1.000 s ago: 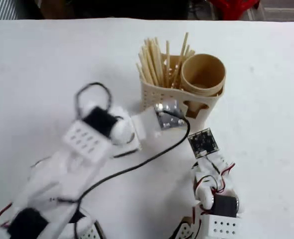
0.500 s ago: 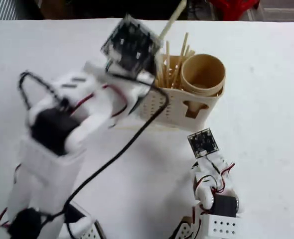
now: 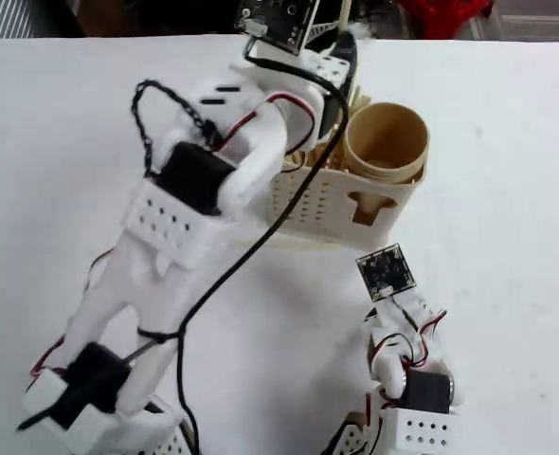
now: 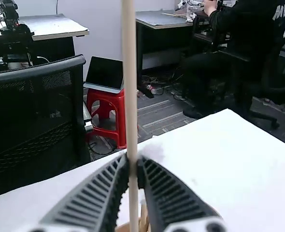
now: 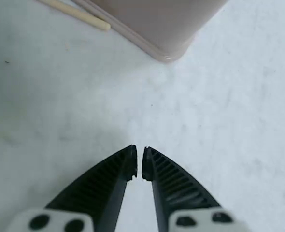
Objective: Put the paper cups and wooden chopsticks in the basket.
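Observation:
The cream perforated basket (image 3: 341, 201) stands at the table's middle back. A tan paper cup (image 3: 386, 142) sits in its right half, and several wooden chopsticks (image 3: 358, 98) stand in its left half, mostly hidden by my left arm. My left gripper (image 3: 333, 45) is raised over the basket's far left side, shut on one upright chopstick (image 3: 344, 13). In the left wrist view the fingers of that gripper (image 4: 133, 162) clamp the chopstick (image 4: 128, 72). My right gripper (image 5: 138, 162) is shut and holds nothing, low over the table near the basket's corner (image 5: 157, 29). Another chopstick (image 5: 75, 12) lies beside the basket's base.
The right arm's camera board (image 3: 386, 270) sits just in front of the basket. The left arm's black cable (image 3: 261, 232) hangs across the basket's front. White table (image 3: 507, 237) spreads to the right. Beyond the far edge are a red stool (image 4: 106, 108) and a black chair (image 4: 34, 111).
My left arm has swung up from the table in front of the basket to above its far left side, carrying a chopstick upright. The right arm has not moved.

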`<state>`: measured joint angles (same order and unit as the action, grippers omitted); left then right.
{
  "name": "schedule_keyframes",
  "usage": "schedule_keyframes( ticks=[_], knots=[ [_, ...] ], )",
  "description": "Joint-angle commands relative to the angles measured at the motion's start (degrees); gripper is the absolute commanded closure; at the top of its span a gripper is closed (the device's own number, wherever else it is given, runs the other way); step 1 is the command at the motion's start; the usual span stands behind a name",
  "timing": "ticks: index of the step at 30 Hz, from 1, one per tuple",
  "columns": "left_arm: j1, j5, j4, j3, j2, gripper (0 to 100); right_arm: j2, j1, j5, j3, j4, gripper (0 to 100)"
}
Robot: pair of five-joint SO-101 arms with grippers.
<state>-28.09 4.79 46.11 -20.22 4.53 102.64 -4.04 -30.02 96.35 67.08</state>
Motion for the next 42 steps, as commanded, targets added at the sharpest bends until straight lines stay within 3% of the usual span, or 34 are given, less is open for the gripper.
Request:
schedule_keyframes(
  ticks=[1, 11, 20, 26, 33, 37, 42],
  knots=[
    [0.0, 1.2, -3.1, -2.4, -1.6, 98, 0.3, -0.1, 0.1, 0.5, 0.4, 96.1],
    [0.1, 1.3, -2.6, -2.6, -2.9, 91, 0.3, -0.1, 0.1, 0.5, 0.4, 96.1],
    [0.1, 1.3, 0.2, -2.9, -2.7, 91, 0.3, -0.1, 0.1, 0.5, 0.4, 96.1],
    [0.1, 0.8, 17.1, -2.9, 5.8, 91, 0.3, -0.1, 0.1, 0.5, 0.4, 96.1],
    [0.0, -20.4, 40.6, -2.3, 17.1, 91, 0.3, -0.1, 0.1, 0.5, 0.4, 96.1],
    [-0.3, -25.3, 53.0, -1.1, 17.3, 91, 0.3, -0.1, 0.1, 0.5, 0.4, 96.1],
    [0.1, -33.8, 52.8, 18.5, 17.7, 91, 0.3, -0.1, 0.1, 0.5, 0.4, 96.1]
  ],
)
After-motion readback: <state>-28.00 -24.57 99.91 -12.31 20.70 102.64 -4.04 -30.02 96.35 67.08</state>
